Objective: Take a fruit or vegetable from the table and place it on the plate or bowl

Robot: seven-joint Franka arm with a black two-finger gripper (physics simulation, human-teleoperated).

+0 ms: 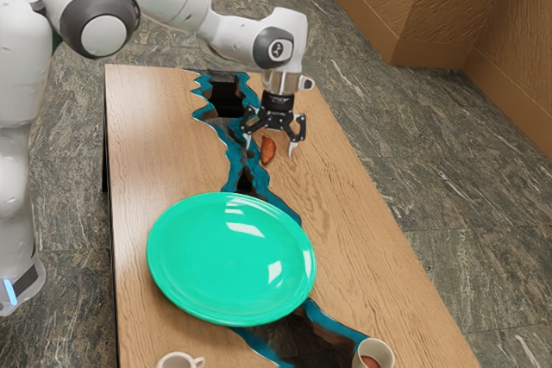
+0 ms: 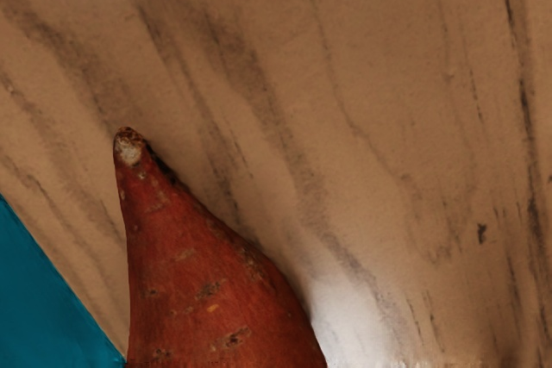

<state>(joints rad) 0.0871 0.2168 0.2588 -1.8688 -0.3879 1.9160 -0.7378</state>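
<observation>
A sweet potato (image 1: pixel 270 149) is seen lying on the wooden table (image 1: pixel 371 239), its long side set just beside the teal resin seam (image 1: pixel 231 154) that runs down the board. In the wrist view its tapered tip is shown resting on the wood grain, with the resin close by. The gripper (image 1: pixel 272 140) is held directly above it, pointing straight down. The fingers are spread, with one placed on each side of the root, and no pinch is made out. This straddling pose is judged to be the line-up for a grasp across the narrow width, which suits a long, tapering body.

A green plate (image 1: pixel 230 256) is found at about 7 o'clock from the sweet potato, near but apart from it and lying across the seam. Its face is bare. Two cups are set beyond it at the table's near end: a white cup (image 1: pixel 179 361) at 7 o'clock of the plate and a brown-filled cup (image 1: pixel 373 356) at 4 o'clock. Neither is judged to obstruct the short path to the plate.
</observation>
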